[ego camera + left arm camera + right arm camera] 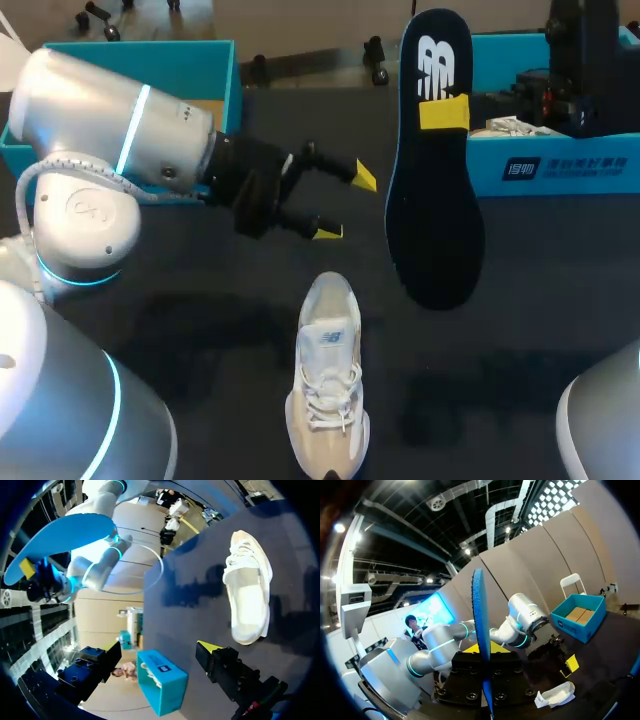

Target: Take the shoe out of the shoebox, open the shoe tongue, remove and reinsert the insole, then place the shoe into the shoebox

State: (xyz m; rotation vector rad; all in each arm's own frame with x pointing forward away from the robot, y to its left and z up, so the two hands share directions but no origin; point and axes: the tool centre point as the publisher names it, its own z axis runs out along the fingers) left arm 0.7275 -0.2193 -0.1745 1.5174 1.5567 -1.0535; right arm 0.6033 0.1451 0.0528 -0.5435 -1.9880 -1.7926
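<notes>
The insole [435, 190] hangs above the table, pinched near its upper end by the right gripper [444, 113]. On that 1 narrow grip it could swing or slip, or shove the unheld shoe [328, 395] lying on the table [200, 330] below. The left gripper [346, 205] hovers spread and empty close beside the insole, risking a bump, while 2 teal boxes [228, 70] stand well apart at the far side.

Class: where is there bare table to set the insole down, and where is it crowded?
Bare table lies right of the shoe, before the shoebox, and left of the shoe. Crowded between the left gripper and the raised insole.
</notes>
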